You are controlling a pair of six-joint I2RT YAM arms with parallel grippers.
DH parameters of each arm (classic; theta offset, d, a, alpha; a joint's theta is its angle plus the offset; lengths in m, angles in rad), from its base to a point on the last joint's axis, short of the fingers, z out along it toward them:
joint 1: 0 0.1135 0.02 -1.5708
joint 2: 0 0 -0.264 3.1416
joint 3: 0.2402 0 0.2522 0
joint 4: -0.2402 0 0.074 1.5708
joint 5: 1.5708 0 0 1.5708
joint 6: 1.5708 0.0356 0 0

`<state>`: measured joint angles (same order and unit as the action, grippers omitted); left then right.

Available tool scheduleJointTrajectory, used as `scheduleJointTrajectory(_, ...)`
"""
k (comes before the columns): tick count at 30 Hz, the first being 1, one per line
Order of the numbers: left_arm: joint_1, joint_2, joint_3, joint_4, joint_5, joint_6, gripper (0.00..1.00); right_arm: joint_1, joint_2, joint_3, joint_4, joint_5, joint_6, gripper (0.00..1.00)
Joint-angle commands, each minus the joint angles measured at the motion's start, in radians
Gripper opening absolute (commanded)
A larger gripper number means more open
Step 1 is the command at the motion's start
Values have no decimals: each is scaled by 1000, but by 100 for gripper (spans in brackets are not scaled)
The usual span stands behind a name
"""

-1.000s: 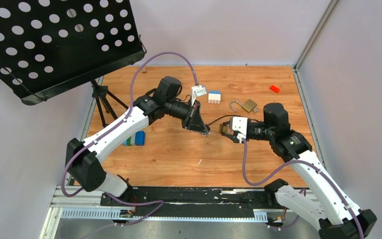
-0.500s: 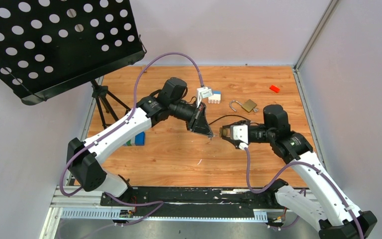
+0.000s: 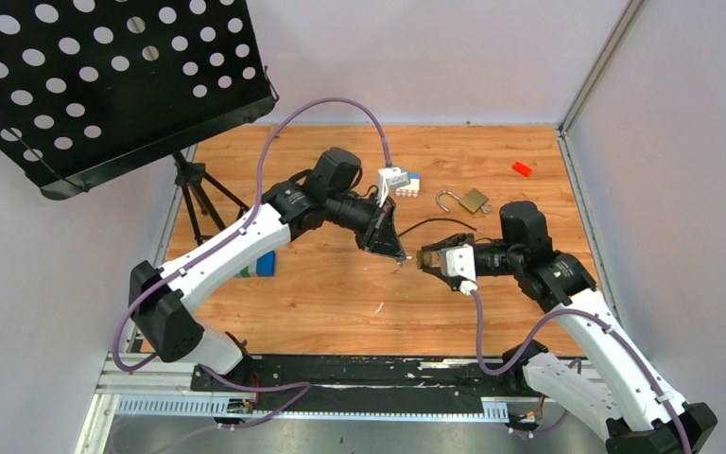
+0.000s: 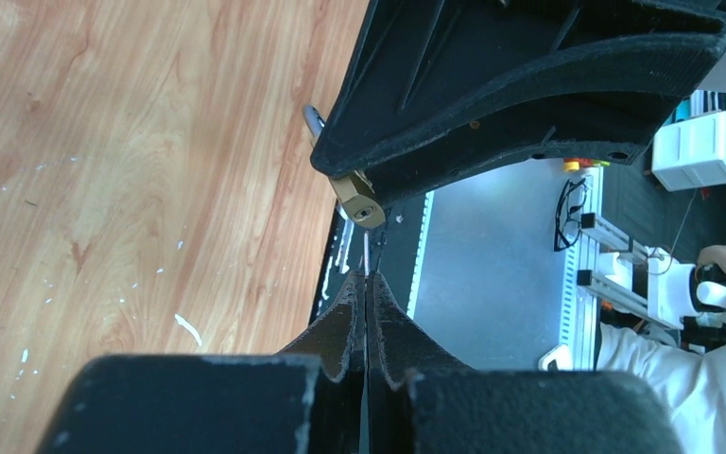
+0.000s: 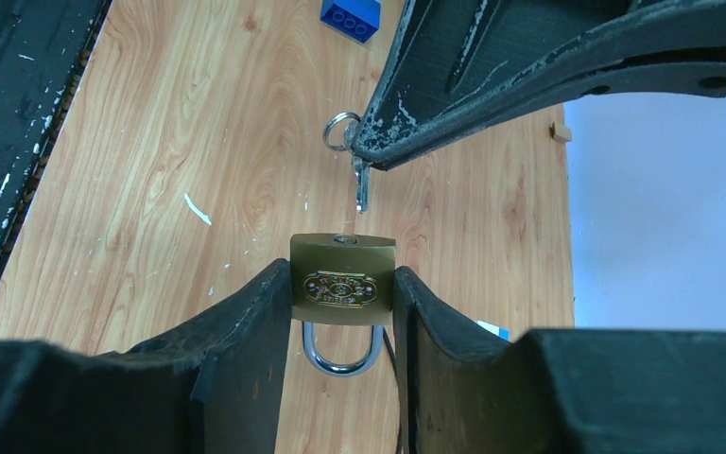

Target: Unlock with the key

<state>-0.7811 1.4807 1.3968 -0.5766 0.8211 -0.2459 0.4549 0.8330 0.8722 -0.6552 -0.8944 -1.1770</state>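
Right wrist view: squeezing the brass padlock [image 5: 343, 284] in the right hand [image 5: 340, 276], keyhole toward the key [image 5: 361, 186], pinched in the left hand [image 4: 366, 281], just short of it. Only from top: an open padlock [image 3: 474, 200] on the desk [image 3: 321, 293]

wooden table [image 3: 340, 293]: open brass padlock [image 3: 473, 200], red block [image 3: 522, 168] far right, blue block [image 3: 265, 264] left.

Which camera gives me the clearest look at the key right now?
Right wrist: the key sticks out clear of the left gripper, just above the held padlock. Left wrist shows only its thin edge; top external, barely a speck.
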Motion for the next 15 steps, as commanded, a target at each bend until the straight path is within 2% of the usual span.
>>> scheduleJointTrajectory(1, -10, 18, 53, -13, -14, 27, 0, -4, -11, 6, 2, -64, -42, 0)
scheduleJointTrajectory(15, -27, 44, 73, -19, -6, 21, 0, -4, -5, 3, 2, -65, -51, 0)
